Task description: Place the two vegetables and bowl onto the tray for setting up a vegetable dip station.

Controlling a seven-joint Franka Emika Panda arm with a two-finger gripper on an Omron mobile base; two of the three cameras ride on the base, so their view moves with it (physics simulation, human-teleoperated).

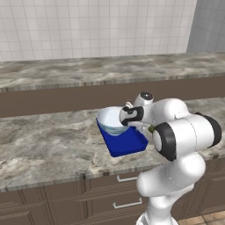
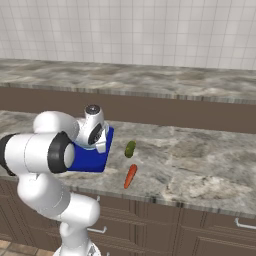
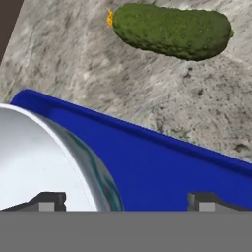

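The white bowl (image 1: 110,119) with a pale bluish outside sits on the far end of the blue tray (image 1: 127,143). My gripper (image 1: 128,117) hangs over the bowl's right rim, open. In the hand view one fingertip (image 3: 47,201) stands inside the bowl (image 3: 39,157) and the other over the tray's floor (image 3: 167,170); the bowl's wall runs between them, touching neither. The dark green cucumber (image 2: 130,148) lies on the counter just right of the tray (image 2: 92,159), also beyond the tray's rim in the hand view (image 3: 172,30). The orange carrot (image 2: 130,176) lies nearer the counter's front edge.
The tray rests on a marble counter (image 1: 48,145) above brown drawers (image 1: 88,193). A second, higher counter (image 1: 88,70) runs along the tiled back wall. Bare marble stretches to the right of the vegetables (image 2: 200,165).
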